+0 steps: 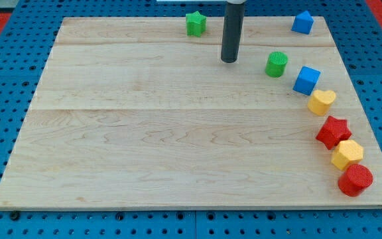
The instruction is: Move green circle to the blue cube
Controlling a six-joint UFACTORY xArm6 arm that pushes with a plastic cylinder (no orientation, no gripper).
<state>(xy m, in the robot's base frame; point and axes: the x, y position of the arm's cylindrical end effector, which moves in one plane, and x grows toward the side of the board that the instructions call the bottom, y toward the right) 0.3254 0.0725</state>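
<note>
The green circle (pixel 276 64) is a short green cylinder at the view's upper right on the wooden board (pixel 144 133). The blue cube (pixel 306 80) sits just to its lower right, a small gap between them. My tip (pixel 229 60) rests on the board to the left of the green circle, about a block and a half's width away from it. The rod rises straight up out of the view's top.
A green star (pixel 195 24) lies at the top, left of the rod. A second blue block (pixel 302 22) lies at the top right. Below the blue cube runs a line: yellow heart (pixel 321 102), red star (pixel 333 131), yellow block (pixel 347 154), red cylinder (pixel 355 179).
</note>
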